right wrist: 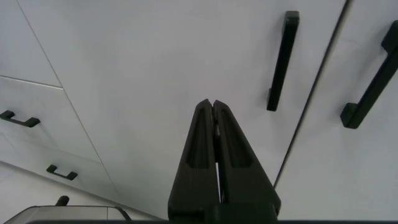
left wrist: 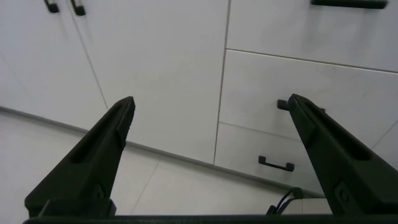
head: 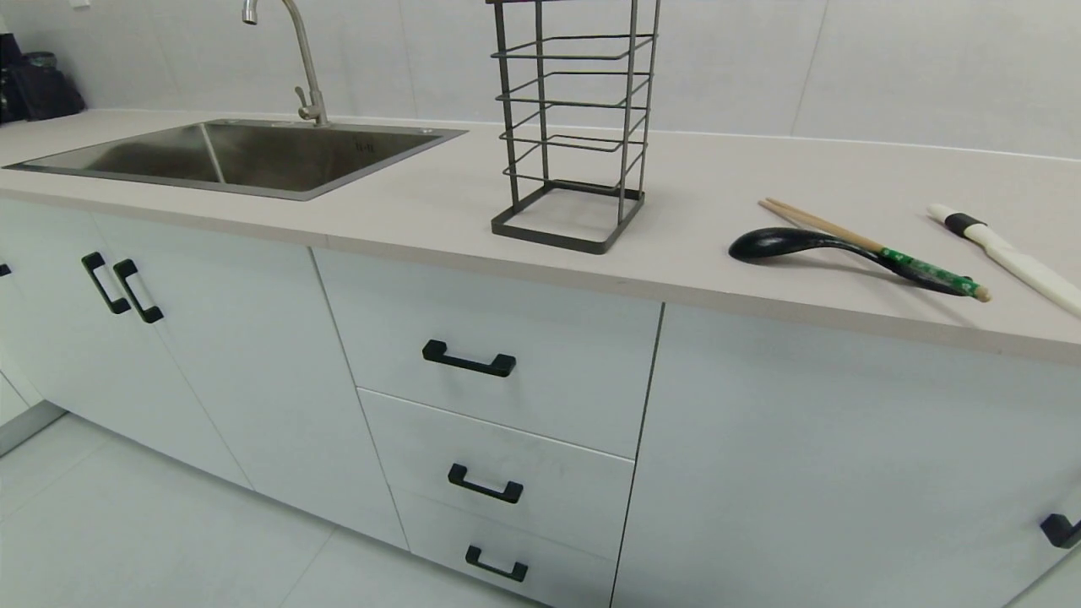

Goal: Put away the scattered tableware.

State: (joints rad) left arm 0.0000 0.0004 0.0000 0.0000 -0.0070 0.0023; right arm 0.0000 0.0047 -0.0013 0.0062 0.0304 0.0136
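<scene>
On the countertop (head: 718,181) at the right lie a black spoon (head: 785,243), a pair of wooden chopsticks (head: 870,247) with green patterned ends crossing over its handle, and a white utensil with a black band (head: 1009,257). A black wire rack (head: 574,127) stands upright mid-counter, with nothing in it. My left gripper (left wrist: 211,109) is open, low down in front of the white cabinet drawers. My right gripper (right wrist: 213,107) is shut with nothing in it, facing a white cabinet door.
A steel sink (head: 245,156) with a tall faucet (head: 300,55) sits at the counter's left. Below are white cabinet doors and three drawers with black handles (head: 469,359). Grey tile floor lies in front.
</scene>
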